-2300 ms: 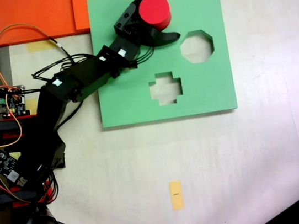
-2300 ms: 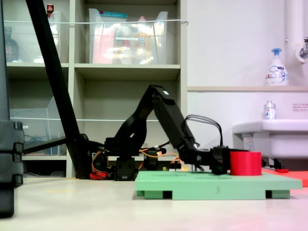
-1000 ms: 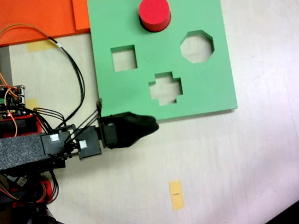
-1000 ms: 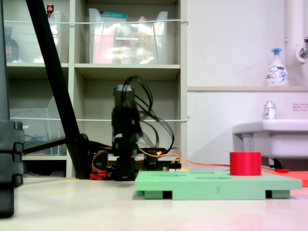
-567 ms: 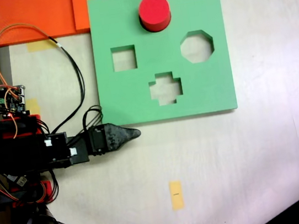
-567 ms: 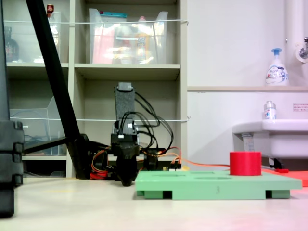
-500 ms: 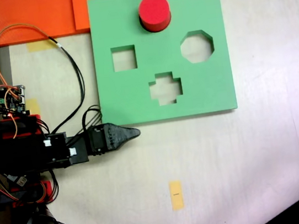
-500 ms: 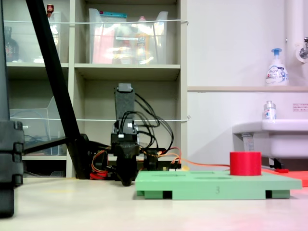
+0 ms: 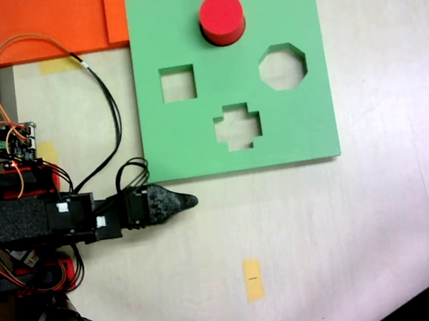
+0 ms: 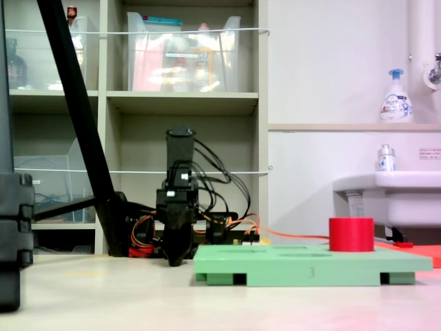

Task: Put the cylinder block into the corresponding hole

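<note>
End effector (image 9: 182, 202) narrow, empty, off board (image 9: 312, 115) edge; cylinder block (image 9: 221, 17) stands near far edge.

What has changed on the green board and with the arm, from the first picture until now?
The hand let go of the red cylinder block and drew back off the green foam board, toward the first exterior view's lower left; now it points at the floor beside the board. The cylinder stays upright at its place on the board. The board and its cut-outs did not move.
</note>
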{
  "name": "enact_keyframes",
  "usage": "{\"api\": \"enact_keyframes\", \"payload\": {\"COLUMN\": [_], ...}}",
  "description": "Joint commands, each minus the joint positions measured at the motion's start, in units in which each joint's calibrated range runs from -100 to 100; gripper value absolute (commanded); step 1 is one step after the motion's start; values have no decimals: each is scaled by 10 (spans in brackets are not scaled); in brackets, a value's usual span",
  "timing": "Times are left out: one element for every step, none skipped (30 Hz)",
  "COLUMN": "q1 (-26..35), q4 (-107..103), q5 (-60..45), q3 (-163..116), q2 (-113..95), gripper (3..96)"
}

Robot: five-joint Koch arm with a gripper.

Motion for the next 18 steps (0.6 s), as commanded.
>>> {"api": "enact_keyframes", "payload": {"q1": [-12,-13,-13,-13,-13,-12,-12,-12,-13,-13,-13,-11,-11,-11,-11,-11,-11,-11], "q4": [-64,-64,-63,-64,-64,-64,-64,-64,-64,-59,-60,-60,-60,-60,-61,-61,-60,-61], "q5": [15,18,20,20,20,20,20,20,20,20,20,19,20,20,20,19,19,20], "q3": [-13,-13,-13,-13,-13,-13,-13,-13,-13,-13,-13,-13,-13,-13,-13,-13,-13,-13], "q2": [-5,-5,-5,-5,-5,-5,-5,-5,-5,-5,-5,-5,-5,-5,-5,-5,-5,-5], "gripper": [479,479,479,479,479,479,485,485,485,485,485,485,485,485,485,485,485,485]}}
